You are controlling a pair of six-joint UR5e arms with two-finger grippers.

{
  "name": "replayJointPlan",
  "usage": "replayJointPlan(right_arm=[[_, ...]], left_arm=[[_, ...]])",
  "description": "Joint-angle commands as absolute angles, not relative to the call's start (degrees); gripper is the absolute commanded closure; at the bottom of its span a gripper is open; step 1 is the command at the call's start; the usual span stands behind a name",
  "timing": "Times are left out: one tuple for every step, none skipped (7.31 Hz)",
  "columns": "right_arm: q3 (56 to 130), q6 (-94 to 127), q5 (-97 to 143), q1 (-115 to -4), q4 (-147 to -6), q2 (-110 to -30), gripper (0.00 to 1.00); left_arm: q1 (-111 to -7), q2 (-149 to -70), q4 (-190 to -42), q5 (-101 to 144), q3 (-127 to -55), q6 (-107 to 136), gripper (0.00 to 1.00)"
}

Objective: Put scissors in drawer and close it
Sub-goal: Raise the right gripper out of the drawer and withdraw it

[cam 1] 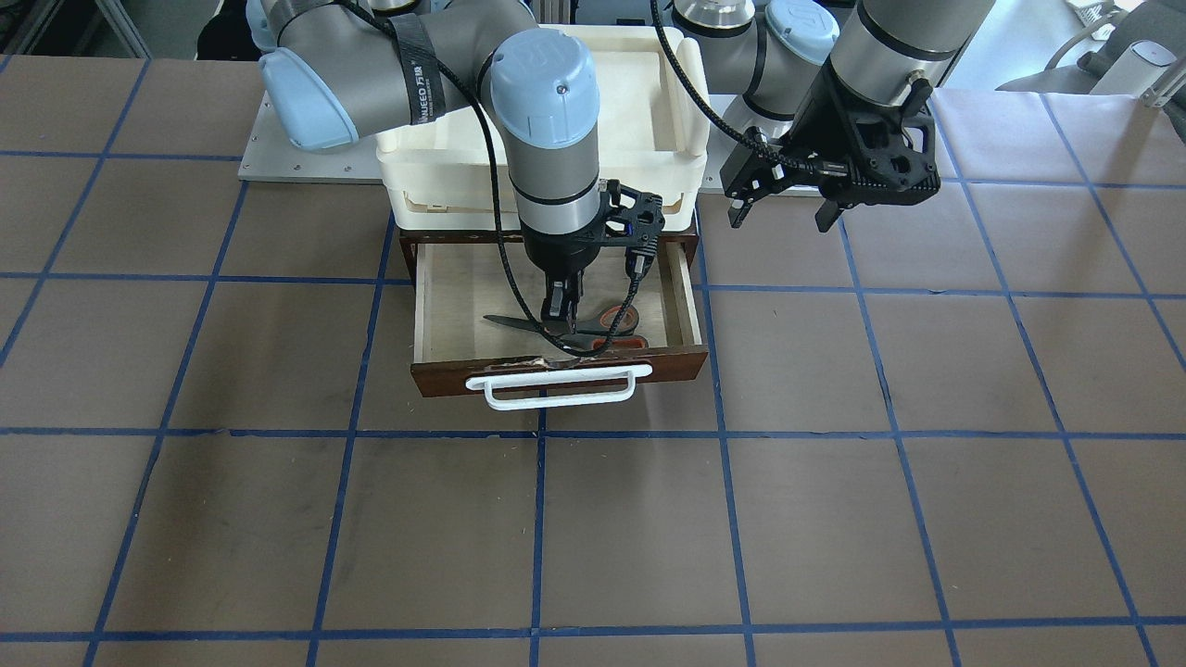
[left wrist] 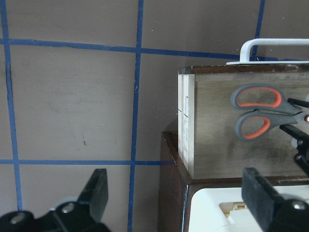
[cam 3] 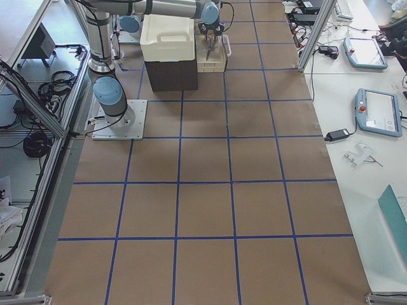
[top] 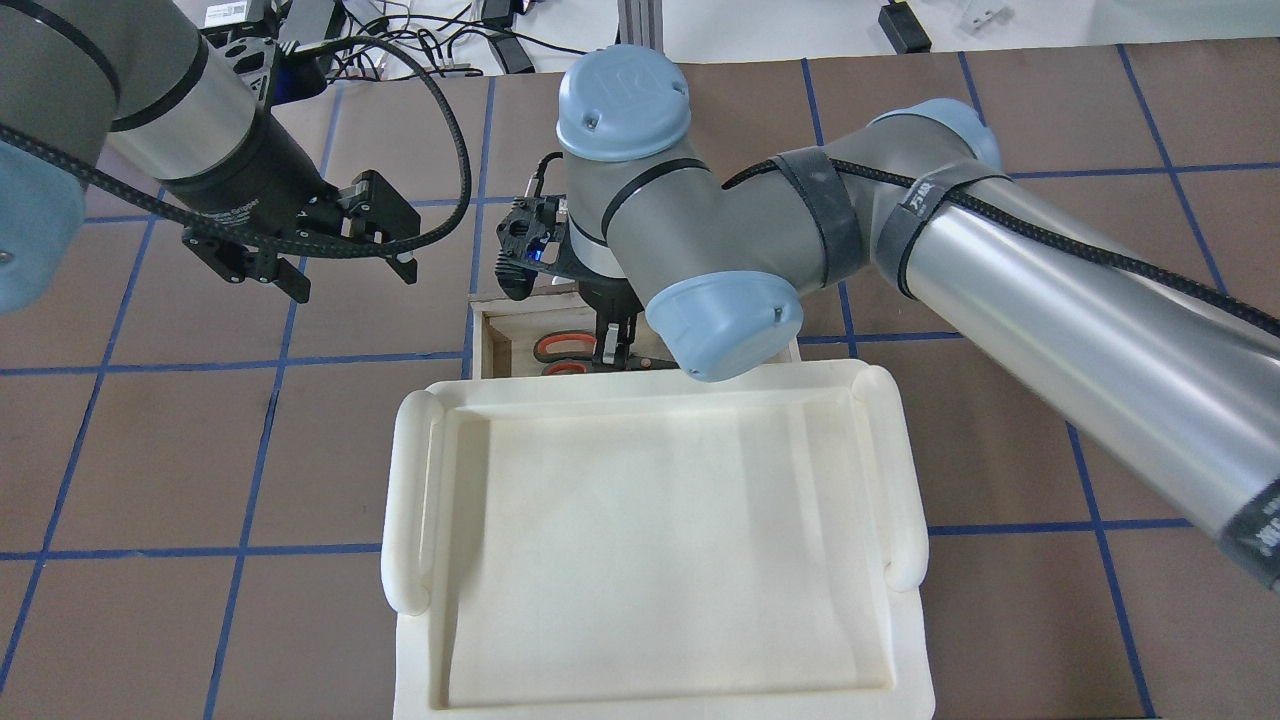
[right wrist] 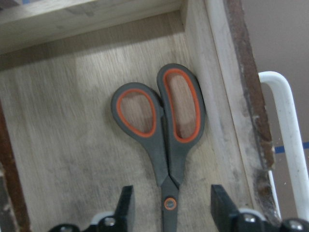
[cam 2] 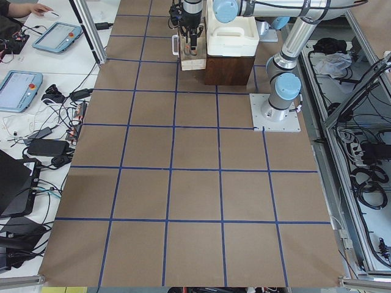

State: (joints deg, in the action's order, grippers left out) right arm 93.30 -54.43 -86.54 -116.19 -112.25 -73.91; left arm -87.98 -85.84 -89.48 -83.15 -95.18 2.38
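Note:
The scissors (cam 1: 619, 320) lie flat on the pale floor of the pulled-out drawer (cam 1: 445, 375), along its front wall, with the grey and orange handles toward my left side. My right gripper (cam 1: 562, 310) reaches down into the drawer. In the right wrist view it (right wrist: 173, 195) is open, with one finger on each side of the pivot of the scissors (right wrist: 166, 125). My left gripper (cam 1: 780, 220) is open and empty. It hovers above the table beside the drawer. The left wrist view shows the scissors (left wrist: 256, 111) and the drawer (left wrist: 212, 145).
A cream-white plastic tray (top: 410, 500) sits on top of the dark brown cabinet (cam 3: 170, 73) that holds the drawer. The white bar handle (cam 1: 556, 389) sticks out from the chipped drawer front. The table is brown with blue grid lines.

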Motion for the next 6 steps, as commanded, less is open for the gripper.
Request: replayJointPlan(right_arm=[[93.34, -54.49, -90.43, -116.19, -112.15, -74.0, 0.0], [93.25, -54.32, -90.61, -115.93, -112.58, -74.53, 0.0], [92.82, -54.49, -91.05, -114.01, -112.85, -76.1, 0.0], [92.81, -54.06, -91.84, -110.77, -112.94, -80.12, 0.0], [92.81, -53.88, -91.85, -105.26, -112.68, -84.16, 0.0], [92.9, -53.88, -91.85, -99.55, -112.5, -87.68, 0.0]], left_arm=[[-87.98, -86.31, -88.68, -83.14, -95.19, 1.94, 0.0], [-87.98, -86.22, -88.68, -83.23, -95.1, 1.67, 0.0], [-87.98, -86.31, -88.59, -83.23, -95.1, 2.28, 0.0], [-87.98, -85.87, -88.07, -83.23, -95.01, 1.85, 0.0], [-88.07, -85.7, -87.89, -82.97, -95.01, 1.67, 0.0], [-87.72, -85.43, -88.5, -83.23, -95.01, 1.58, 0.0]])
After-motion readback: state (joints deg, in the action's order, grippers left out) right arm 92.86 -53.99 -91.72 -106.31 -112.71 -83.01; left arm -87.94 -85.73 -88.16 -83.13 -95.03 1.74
